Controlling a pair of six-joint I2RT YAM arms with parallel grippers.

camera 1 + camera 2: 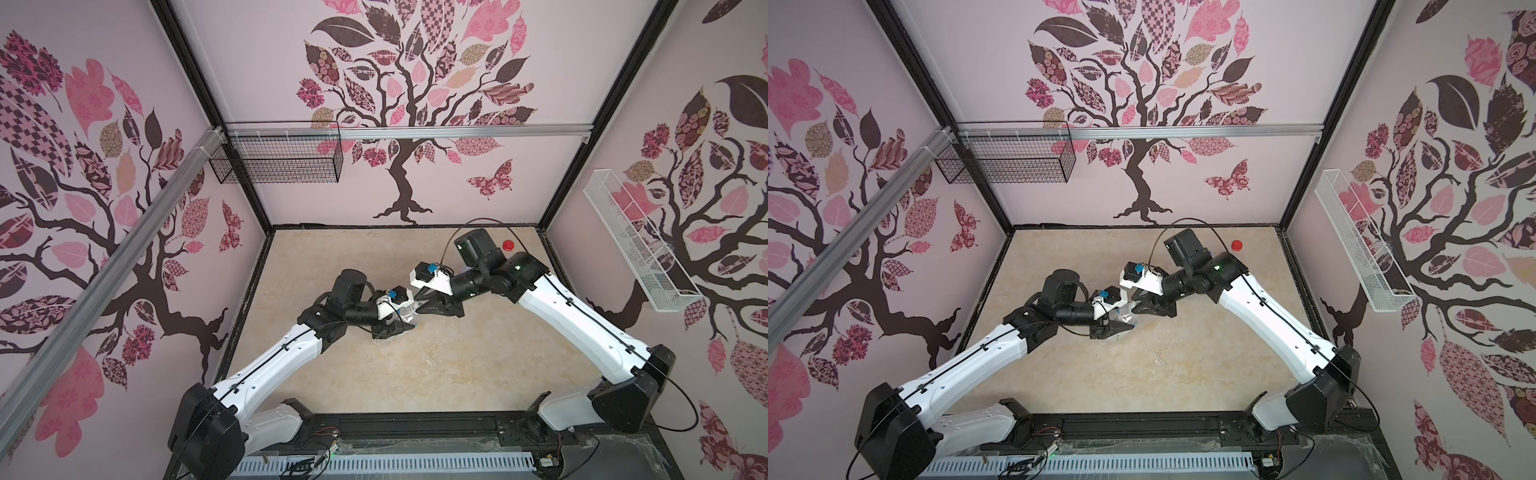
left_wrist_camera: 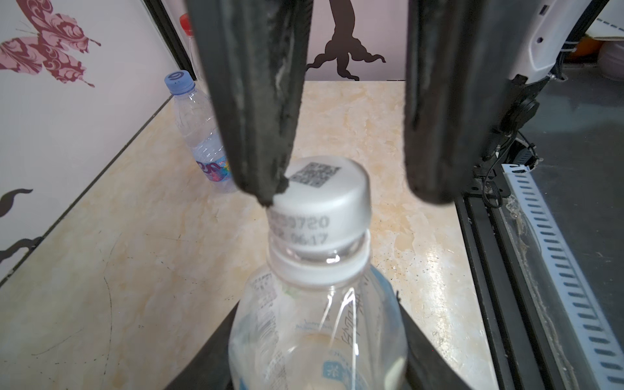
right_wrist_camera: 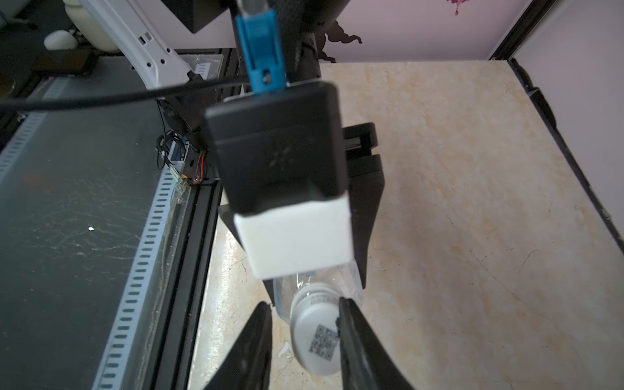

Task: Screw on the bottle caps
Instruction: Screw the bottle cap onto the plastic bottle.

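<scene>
Three seemingly clear plastic bottles (image 2: pixel 202 135); round white cap (image 2: pixel 324 199), blue cap (image 2: pixel 179 81), red cap (image 1: pixel 508 246).
Left gripper (image 2: pixel 318 314) clasps the white-capped bottle (image 2: pixel 320 341); right gripper (image 3: pixel 304 302), slightly parted, touches its cap.

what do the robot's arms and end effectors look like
The left arm and right arm have white shells on the long links, with black joints and black shoulder housings. A thin black cable runs along each. The left end effector and right end effector have black tapered fingers. Each wrist carries a black camera box on a white block with a blue clip.
</scene>
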